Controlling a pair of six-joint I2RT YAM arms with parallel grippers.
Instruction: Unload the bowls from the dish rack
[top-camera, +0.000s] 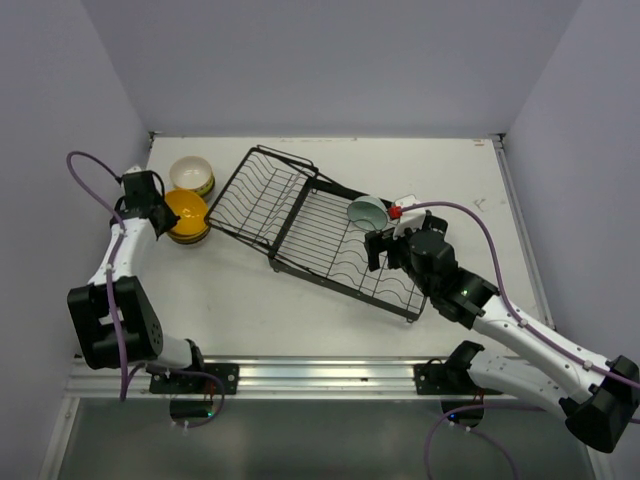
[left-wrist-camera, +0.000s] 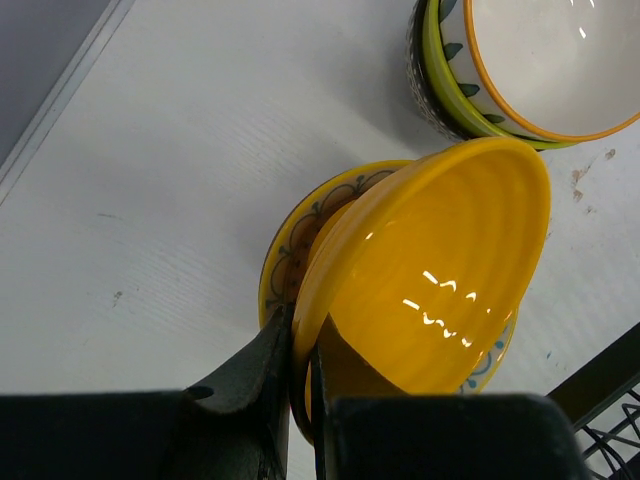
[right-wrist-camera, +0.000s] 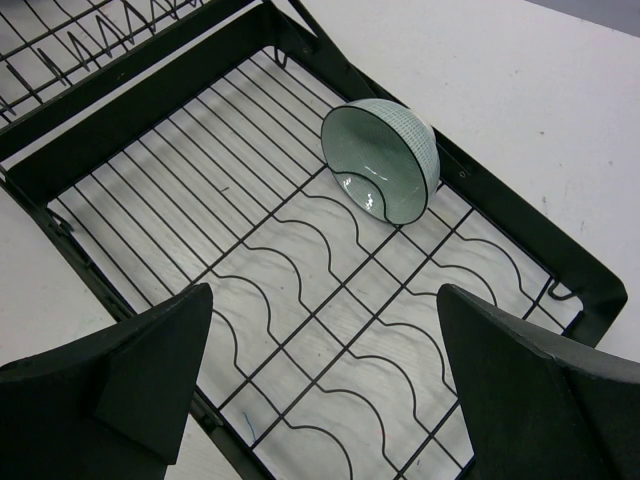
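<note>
My left gripper (left-wrist-camera: 297, 352) is nearly closed, pinching the rim of the yellow bowl (left-wrist-camera: 430, 270) near the table's (left-wrist-camera: 180, 180) far-left corner. My right gripper (right-wrist-camera: 322, 320) is wide, empty, above the rack (right-wrist-camera: 520, 212); teal bowl (right-wrist-camera: 385, 155) tilted at its far edge.

You have two arms built of white shells and black joints: the left arm (top-camera: 120, 262) at the frame's left, the right arm (top-camera: 530, 340) at lower right. Each carries a looping purple cable (top-camera: 88, 160). Black base plates (top-camera: 195, 379) sit along the bottom edge. A small green light (top-camera: 462, 293) shows on the right arm. The right gripper (right-wrist-camera: 325, 300) has matte black, wedge-shaped fingers (right-wrist-camera: 150, 380).
</note>
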